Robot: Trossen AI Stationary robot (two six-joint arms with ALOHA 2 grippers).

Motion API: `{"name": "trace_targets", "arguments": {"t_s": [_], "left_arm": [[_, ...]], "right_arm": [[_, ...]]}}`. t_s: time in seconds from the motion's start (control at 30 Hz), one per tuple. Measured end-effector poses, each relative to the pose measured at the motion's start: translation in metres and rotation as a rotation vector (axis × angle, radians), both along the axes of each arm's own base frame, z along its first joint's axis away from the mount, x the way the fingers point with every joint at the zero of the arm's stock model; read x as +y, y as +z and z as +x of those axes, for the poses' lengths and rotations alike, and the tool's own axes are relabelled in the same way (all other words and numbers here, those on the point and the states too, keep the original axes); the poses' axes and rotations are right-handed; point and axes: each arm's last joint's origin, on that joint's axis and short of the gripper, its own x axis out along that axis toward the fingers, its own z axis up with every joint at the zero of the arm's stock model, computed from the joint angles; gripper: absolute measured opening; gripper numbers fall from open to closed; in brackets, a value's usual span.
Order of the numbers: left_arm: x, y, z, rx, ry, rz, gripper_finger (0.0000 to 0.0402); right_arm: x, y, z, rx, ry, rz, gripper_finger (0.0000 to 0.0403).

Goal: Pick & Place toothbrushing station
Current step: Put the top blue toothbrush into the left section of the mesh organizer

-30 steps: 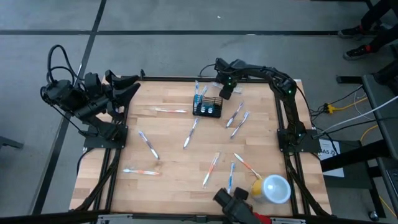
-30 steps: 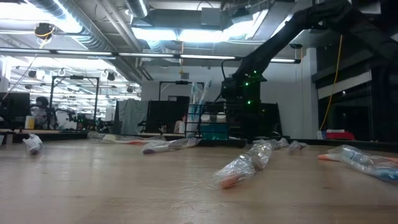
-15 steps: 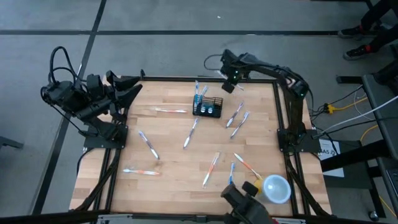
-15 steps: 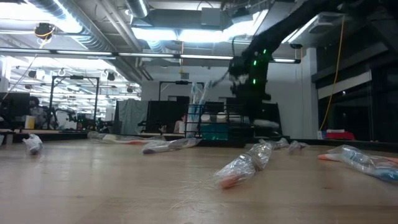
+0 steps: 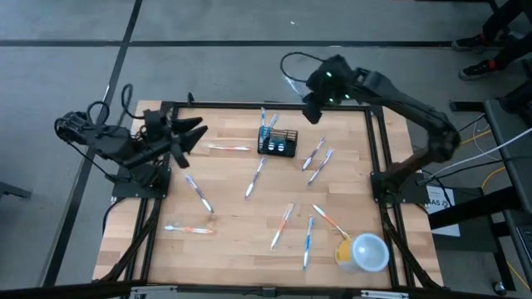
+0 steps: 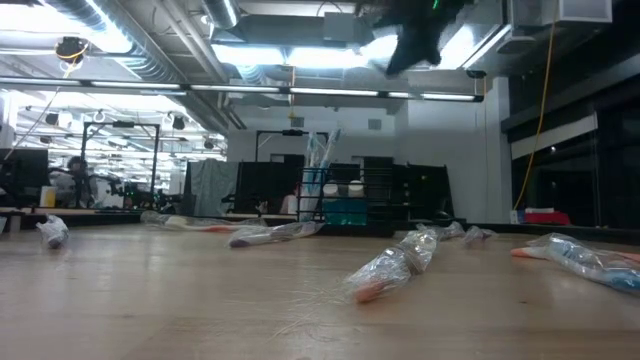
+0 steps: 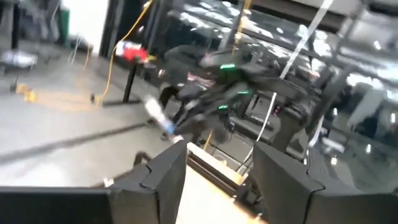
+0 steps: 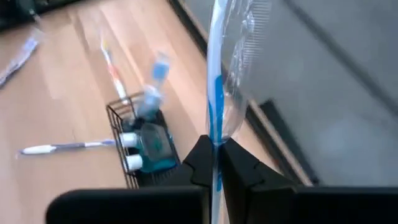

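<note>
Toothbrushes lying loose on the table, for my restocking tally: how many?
9 toothbrushes: three at left, one central, two beside the mesh holder, three near the yellow cup; none seems hidden.

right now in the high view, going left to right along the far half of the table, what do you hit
left gripper → white toothbrush lying flat → black mesh holder → right gripper, shut on a wrapped toothbrush → two wrapped toothbrushes lying side by side

Lab hall — exposed ceiling ducts (image 6: 150,50), strip lights (image 6: 300,50), monitors (image 6: 22,170).
</note>
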Motion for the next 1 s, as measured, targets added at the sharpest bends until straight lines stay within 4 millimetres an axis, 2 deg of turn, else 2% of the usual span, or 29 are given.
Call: {"name": "trace_targets", "arguments": {"t_s": [0.07,0.17,0.33,0.4,0.5,0.67,1.0], "left_arm": [[0.002,-0.004,0.008,-0.014,0.026,-0.056,0.0194],[0.005,-0.011,0.031,-0.016,0.028,-0.098,0.0208],[0.019,-0.024,0.077,-0.01,-0.068,-0.131,0.0214],[0.024,-0.026,0.088,-0.028,-0.084,-0.137,0.0214],[0.031,-0.024,0.094,-0.073,-0.084,-0.147,0.0214],[0.039,-0.023,0.098,-0.095,-0.081,-0.146,0.0214],[0.05,-0.021,0.104,-0.159,-0.063,-0.158,0.0214]], "right_arm": [[0.026,0.01,0.003,-0.027,0.025,-0.035,0.0013],[0.058,0.017,0.012,-0.078,0.081,-0.047,0.0013],[0.092,0.022,0.037,-0.217,0.119,-0.069,0.0013],[0.099,0.021,0.041,-0.23,0.128,-0.065,0.0013],[0.109,0.02,0.044,-0.237,0.14,-0.046,0.0013],[0.124,0.021,0.048,-0.262,0.165,-0.056,0.0013],[0.135,0.026,0.052,-0.329,0.197,-0.022,0.0013]]}}
